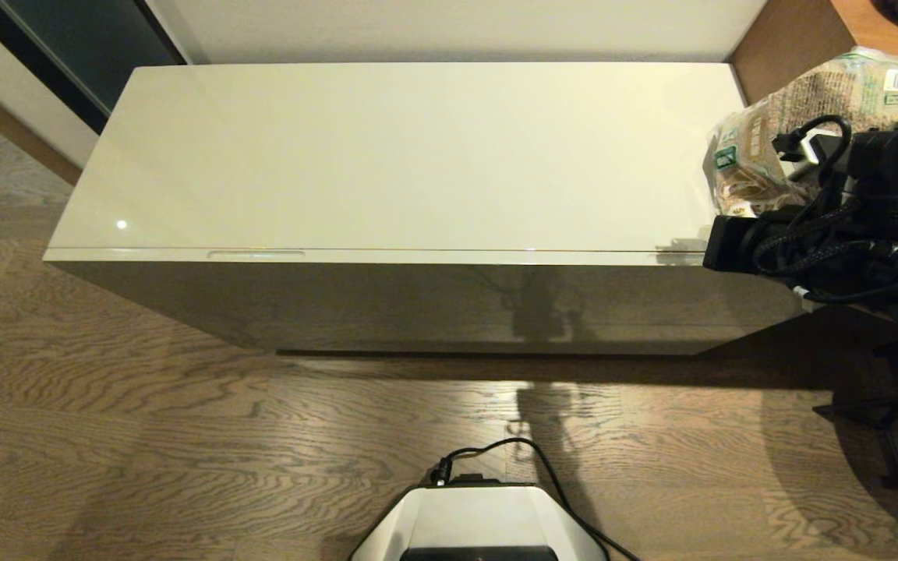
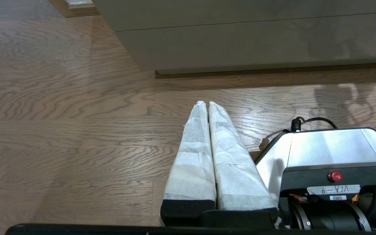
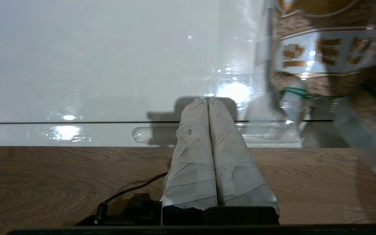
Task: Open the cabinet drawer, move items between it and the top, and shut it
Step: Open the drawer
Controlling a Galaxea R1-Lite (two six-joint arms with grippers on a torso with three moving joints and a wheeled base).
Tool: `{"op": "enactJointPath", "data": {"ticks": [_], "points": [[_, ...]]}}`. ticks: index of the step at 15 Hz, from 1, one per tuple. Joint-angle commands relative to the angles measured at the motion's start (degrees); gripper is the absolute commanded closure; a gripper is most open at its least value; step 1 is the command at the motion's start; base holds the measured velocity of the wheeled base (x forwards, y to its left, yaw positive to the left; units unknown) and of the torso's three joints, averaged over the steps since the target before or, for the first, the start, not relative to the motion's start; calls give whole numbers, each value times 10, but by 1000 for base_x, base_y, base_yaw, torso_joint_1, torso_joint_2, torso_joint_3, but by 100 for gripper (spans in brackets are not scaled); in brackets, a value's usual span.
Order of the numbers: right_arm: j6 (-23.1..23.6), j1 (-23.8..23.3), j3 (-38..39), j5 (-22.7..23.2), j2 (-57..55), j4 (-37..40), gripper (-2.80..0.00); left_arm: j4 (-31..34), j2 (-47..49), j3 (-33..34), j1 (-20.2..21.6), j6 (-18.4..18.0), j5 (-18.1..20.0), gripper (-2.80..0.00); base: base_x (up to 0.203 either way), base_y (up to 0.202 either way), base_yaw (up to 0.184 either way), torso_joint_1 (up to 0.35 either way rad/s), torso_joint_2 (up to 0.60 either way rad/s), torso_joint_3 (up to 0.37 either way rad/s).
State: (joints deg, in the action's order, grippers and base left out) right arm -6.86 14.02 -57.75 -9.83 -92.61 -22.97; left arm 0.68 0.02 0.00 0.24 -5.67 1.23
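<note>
My clenched right hand (image 3: 208,101) hovered over the shut glossy grey-beige cabinet drawer's (image 1: 449,300) right slot handle (image 3: 162,134), beside the clear green-printed bag (image 1: 761,148) at the worktop's right edge, ready to hook it.

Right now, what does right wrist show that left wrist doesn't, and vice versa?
Right wrist only: the right gripper, fingers pressed together, over the cabinet's front edge above a slot handle, the top beyond, and the clear plastic bag beside it.

Left wrist only: the left gripper, fingers together, low over the floor beside the robot base, facing the cabinet front.

Both: the wooden floor, the closed drawer's seam, and a shut gripper holding nothing.
</note>
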Motion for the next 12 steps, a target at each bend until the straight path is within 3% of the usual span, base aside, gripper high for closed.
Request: {"op": "enactJointPath", "data": {"ticks": [1, 12], "points": [[-2, 0, 7, -8, -15, -7, 0, 0, 0, 0, 0, 0, 0, 0, 0, 0, 0, 0, 0, 0], [-13, 3, 71, -17, -51, -20, 0, 0, 0, 0, 0, 0, 0, 0, 0, 0, 0, 0, 0, 0]]}}
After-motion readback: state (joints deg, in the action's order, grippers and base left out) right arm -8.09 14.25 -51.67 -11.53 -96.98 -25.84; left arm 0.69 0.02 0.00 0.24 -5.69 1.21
